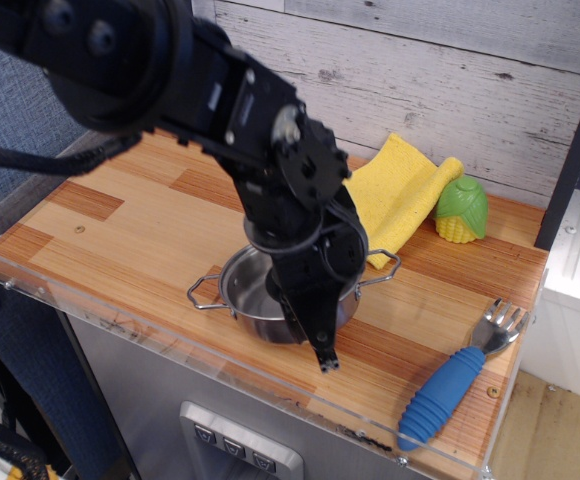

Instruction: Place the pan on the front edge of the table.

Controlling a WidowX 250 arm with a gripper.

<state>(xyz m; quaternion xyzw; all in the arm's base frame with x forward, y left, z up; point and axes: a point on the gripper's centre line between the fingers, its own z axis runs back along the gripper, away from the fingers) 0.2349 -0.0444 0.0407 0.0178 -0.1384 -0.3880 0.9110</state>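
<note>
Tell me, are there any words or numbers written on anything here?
None that can be read.
The pan, yellow cloth, toy corn and blue-handled fork carry no writing.
The three buttons under the table have marks too small to read.
</note>
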